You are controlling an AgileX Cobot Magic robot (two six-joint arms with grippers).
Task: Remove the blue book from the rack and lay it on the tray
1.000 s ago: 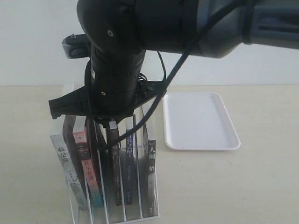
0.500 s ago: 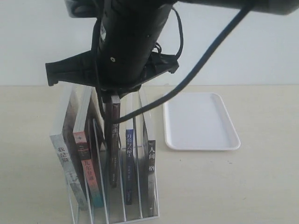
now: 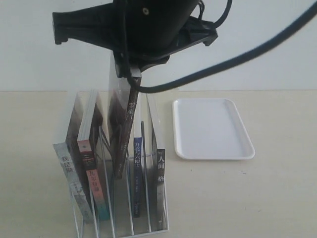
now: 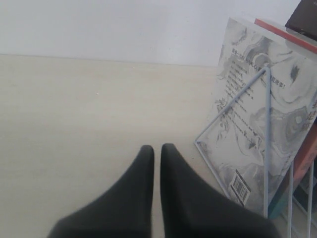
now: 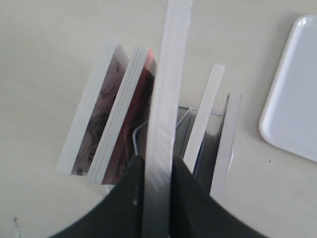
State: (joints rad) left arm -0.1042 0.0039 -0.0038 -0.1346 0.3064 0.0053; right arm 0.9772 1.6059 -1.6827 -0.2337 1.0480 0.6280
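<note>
Right gripper: the right gripper (image 3: 126,73) clamped the top edge of a dark-spined book (image 3: 124,134), jaws narrow on its thin block, so the book hung upright and could slide up between the wires.
Rack: the rack (image 4: 267,148) held the other books upright; the held book's lower end was between two dividers.
Blue book: the blue book (image 3: 137,173) stood untouched in its slot, just at 3 o'clock of the held one. The wrong volume seemed to be in hand.
Tray: the tray (image 3: 210,129) lay on the counter (image 3: 247,198) at 2 o'clock of the rack, well apart.
Left gripper: the left gripper (image 4: 156,158) was closed on nothing, low over the counter at 9 o'clock of the rack.
Change: a second before, the right gripper sat low over the rack with the book deep in its slot. The book had since risen most of its height; the blue book and tray had not moved.
</note>
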